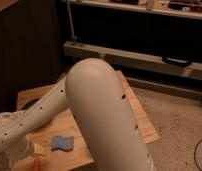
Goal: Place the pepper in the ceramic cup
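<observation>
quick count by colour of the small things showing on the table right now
blue: 1, sponge
orange: 1, pepper
green: 1, dish
total: 3
gripper sits at lower left, just above the pepper; the arm hides much of the table
</observation>
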Tool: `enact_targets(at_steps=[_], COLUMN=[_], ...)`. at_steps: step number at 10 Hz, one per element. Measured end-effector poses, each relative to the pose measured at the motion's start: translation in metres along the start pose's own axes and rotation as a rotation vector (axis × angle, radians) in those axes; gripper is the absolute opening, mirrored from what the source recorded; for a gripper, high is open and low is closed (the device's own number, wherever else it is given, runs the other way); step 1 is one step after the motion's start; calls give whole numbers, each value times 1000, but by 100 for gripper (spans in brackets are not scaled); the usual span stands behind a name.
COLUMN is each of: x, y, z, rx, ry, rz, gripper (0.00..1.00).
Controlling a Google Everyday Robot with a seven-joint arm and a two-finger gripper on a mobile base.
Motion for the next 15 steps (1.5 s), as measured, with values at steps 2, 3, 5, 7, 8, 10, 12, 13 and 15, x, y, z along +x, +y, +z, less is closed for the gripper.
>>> enact_targets(at_steps=[2, 3, 5, 7, 8, 10, 12, 13, 15], x=[-2, -1, 0, 3, 3, 3, 2, 2, 2], y=[1, 4, 2, -2, -3, -1, 0, 0, 1], z=[16, 22, 32, 40, 43, 54, 61, 63, 64], rx=[10, 34, 48, 50, 49, 44, 57, 65, 69], ry=[-28, -39, -53, -66, -72, -97, -113, -119, -122], rz=[15, 34, 41, 47, 49, 67, 82, 91, 96], gripper=[80, 80, 80, 80, 80, 80, 76, 66, 47])
